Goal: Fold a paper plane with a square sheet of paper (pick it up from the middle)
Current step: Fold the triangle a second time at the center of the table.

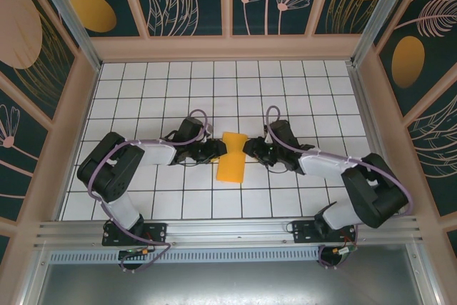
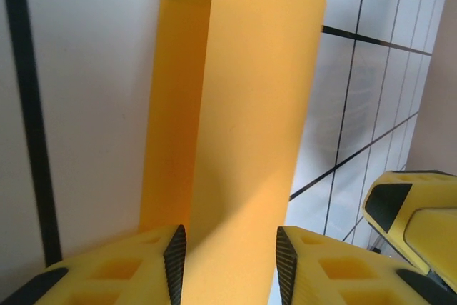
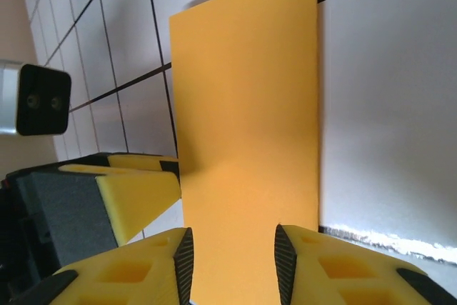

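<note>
The square sheet of paper (image 1: 230, 168) is orange-yellow and lies at the table's middle, doubled into a narrow strip that pinches in at its waist. My left gripper (image 1: 218, 151) reaches that waist from the left and my right gripper (image 1: 248, 149) from the right, their tips almost meeting. In the left wrist view the paper (image 2: 235, 105) shows two layers, the upper one bowed, running away between the parted jaws of the left gripper (image 2: 230, 262). Seen from the right wrist, the paper (image 3: 246, 91) spans wider than the gap of the right gripper (image 3: 233, 266), whose jaws stand apart.
White gridded table (image 1: 178, 91) with dark flower-patterned walls on three sides and a metal rail (image 1: 228, 232) at the near edge. A yellow finger of the right gripper (image 2: 421, 212) sits close beside the left one; the left gripper's finger (image 3: 136, 191) crowds the right wrist view.
</note>
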Motion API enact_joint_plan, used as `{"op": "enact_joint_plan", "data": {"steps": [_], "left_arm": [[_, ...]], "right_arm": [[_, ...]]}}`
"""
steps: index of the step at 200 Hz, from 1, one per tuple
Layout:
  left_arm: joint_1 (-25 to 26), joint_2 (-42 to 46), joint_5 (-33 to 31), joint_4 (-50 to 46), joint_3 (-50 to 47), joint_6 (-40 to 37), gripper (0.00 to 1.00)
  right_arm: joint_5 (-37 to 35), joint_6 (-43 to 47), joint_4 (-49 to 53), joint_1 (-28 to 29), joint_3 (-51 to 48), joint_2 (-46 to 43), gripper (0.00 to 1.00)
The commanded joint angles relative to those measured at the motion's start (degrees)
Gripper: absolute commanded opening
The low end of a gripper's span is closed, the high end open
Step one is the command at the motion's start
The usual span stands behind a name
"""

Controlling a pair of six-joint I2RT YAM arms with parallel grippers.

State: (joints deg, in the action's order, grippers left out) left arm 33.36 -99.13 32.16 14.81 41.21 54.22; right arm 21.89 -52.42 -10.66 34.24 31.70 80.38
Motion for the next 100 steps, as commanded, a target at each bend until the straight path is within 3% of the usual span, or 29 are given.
{"op": "enact_joint_plan", "data": {"steps": [1,36,46,48,53,57,100], "left_arm": [[-0.15,-0.76,2.86,1.81,1.65,-1.29,0.36],[-0.18,-0.19,3.12,1.43,2.10,-1.47,0.30],[-0.15,0.05,2.57,0.74,2.34,-1.65,0.29],[-0.19,0.07,2.56,0.68,2.33,-1.68,0.29],[-0.15,0.20,2.41,0.82,2.30,-1.74,0.29],[-0.14,0.32,2.53,0.85,2.29,-1.61,0.29],[-0.14,0.61,5.01,4.36,1.72,-0.70,0.36]], "right_arm": [[-1.52,1.80,-3.36,0.38,-2.30,-5.18,0.41],[-5.95,7.31,-2.30,1.42,-3.29,-13.31,0.49],[-8.34,9.29,-1.98,2.33,-3.79,-14.46,0.56],[-8.79,9.89,-1.89,2.50,-3.94,-14.64,0.60],[-9.33,11.59,-1.92,2.91,-4.16,-14.91,0.87],[-9.72,12.99,-1.62,3.20,-4.27,-14.99,0.96],[-12.35,20.38,0.14,6.48,-4.54,-16.21,0.91]]}}
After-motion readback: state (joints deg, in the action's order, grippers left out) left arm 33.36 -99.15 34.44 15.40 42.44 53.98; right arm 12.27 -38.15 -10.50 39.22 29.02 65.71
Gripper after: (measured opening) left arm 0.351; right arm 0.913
